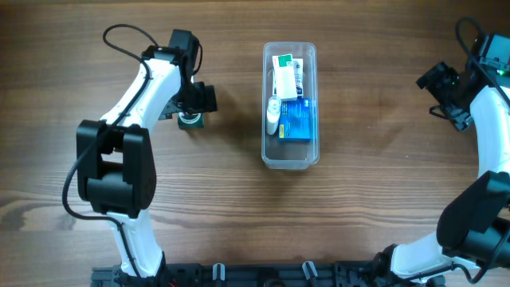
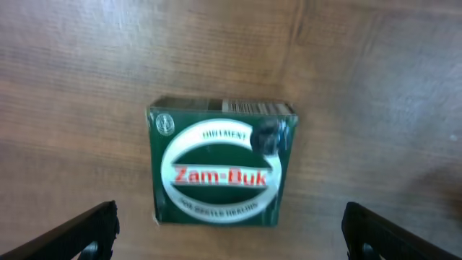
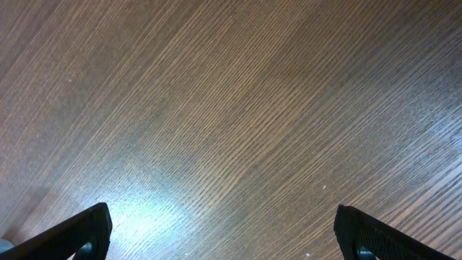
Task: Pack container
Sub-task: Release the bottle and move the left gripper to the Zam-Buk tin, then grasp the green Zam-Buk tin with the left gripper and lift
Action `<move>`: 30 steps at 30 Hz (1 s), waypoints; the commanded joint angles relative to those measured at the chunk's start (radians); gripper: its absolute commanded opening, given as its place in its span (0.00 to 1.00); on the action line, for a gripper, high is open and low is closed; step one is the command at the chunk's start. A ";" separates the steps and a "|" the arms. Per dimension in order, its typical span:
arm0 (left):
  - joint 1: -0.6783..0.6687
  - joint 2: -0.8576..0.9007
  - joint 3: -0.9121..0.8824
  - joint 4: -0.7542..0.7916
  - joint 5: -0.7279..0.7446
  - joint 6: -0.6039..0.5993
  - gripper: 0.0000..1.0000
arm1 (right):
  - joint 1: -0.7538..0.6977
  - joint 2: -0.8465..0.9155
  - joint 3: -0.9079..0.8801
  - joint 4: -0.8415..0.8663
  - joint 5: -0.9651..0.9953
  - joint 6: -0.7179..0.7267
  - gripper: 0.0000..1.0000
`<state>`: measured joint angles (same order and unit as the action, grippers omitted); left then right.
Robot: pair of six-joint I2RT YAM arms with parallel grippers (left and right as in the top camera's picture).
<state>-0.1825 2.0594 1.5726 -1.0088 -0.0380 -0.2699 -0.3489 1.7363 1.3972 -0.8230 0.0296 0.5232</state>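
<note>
The container (image 1: 289,158), a clear long plastic tub, stands upright in the middle of the table in the overhead view. It holds a blue box (image 1: 298,119), a white and green box (image 1: 288,73) and a small white bottle (image 1: 273,112). A small green Zam-Buk box (image 2: 220,161) lies flat on the table, also showing in the overhead view (image 1: 190,121) left of the container. My left gripper (image 2: 229,235) is open above it, fingers wide to either side, not touching. My right gripper (image 3: 224,235) is open and empty over bare wood at the far right (image 1: 446,88).
The table is dark wood grain (image 1: 382,175). The arm bases and a black rail (image 1: 263,275) run along the front edge. A bright light reflection lies on the wood in the right wrist view (image 3: 144,209).
</note>
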 commanded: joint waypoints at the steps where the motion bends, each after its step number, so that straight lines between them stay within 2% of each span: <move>1: 0.044 0.024 -0.005 0.018 0.023 0.085 1.00 | -0.002 0.009 0.002 0.001 -0.002 0.003 1.00; 12: 0.047 0.068 -0.005 0.060 0.053 0.113 1.00 | -0.002 0.009 0.002 0.001 -0.002 0.003 1.00; 18: 0.041 0.069 -0.005 0.063 0.052 0.075 1.00 | -0.002 0.009 0.002 0.001 -0.002 0.003 1.00; 30: 0.033 0.086 -0.013 0.060 0.049 0.076 0.99 | -0.002 0.009 0.002 0.001 -0.002 0.003 1.00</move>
<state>-0.1425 2.1193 1.5700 -0.9493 -0.0006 -0.1844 -0.3489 1.7363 1.3975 -0.8230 0.0296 0.5232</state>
